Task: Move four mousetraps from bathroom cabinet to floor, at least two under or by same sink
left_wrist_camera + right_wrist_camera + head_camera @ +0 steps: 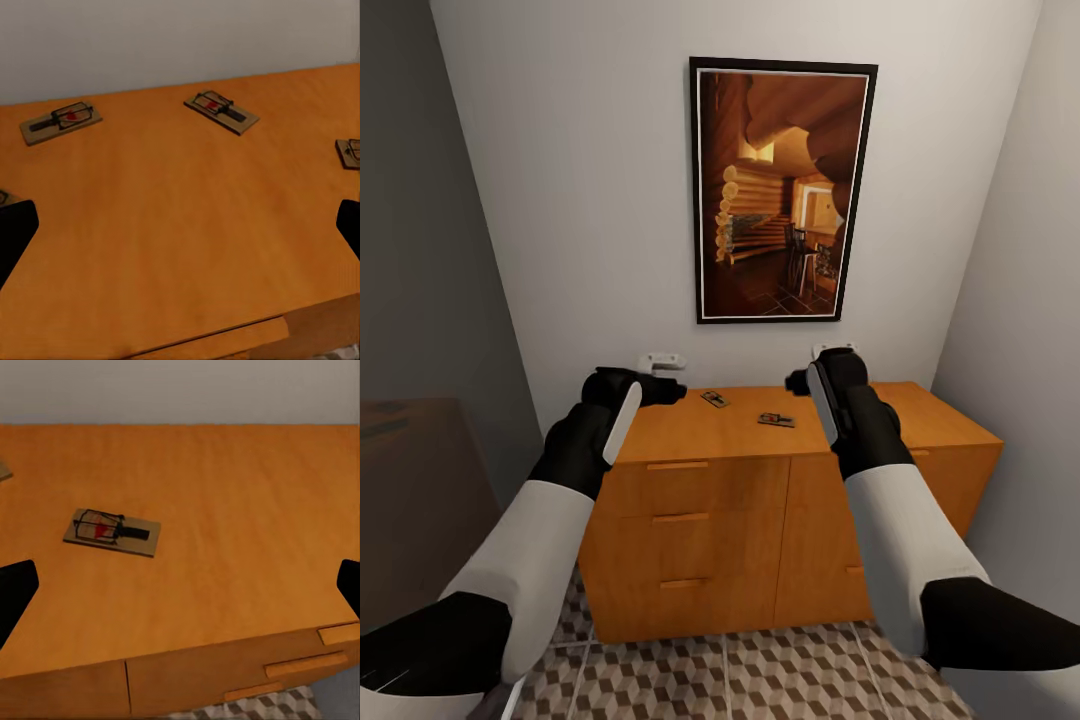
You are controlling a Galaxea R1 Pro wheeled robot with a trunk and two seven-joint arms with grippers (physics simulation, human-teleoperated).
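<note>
Two mousetraps (pixel 714 399) show on the flat top of the cabinet (pixel 690 520) in the head view: one near the back wall toward the left gripper (pixel 661 390), and a second trap (pixel 776 420) nearer the front edge, just inboard of the right gripper (pixel 797 380). In the right wrist view that second trap (pixel 112 532) lies ahead of the fingers and off to one side, flat on the wood, its long axis running across the line of approach, not along it. The left wrist view takes in more of them: a trap (pixel 60 122) and another (pixel 222 111) near the wall, with a further one (pixel 349 152) cut by the frame edge. Both grippers hover over the front of the cabinet with fingers spread wide, their dark tips (pixel 15 596) at opposite edges of each wrist view, holding nothing. The right arm looks the nearer to the front trap, so the next reach probably calls for a sideways shift toward it and a wrist turn to close across its short width. Below, the bathroom floor (pixel 760 670) shows its cube-patterned tiles.
</note>
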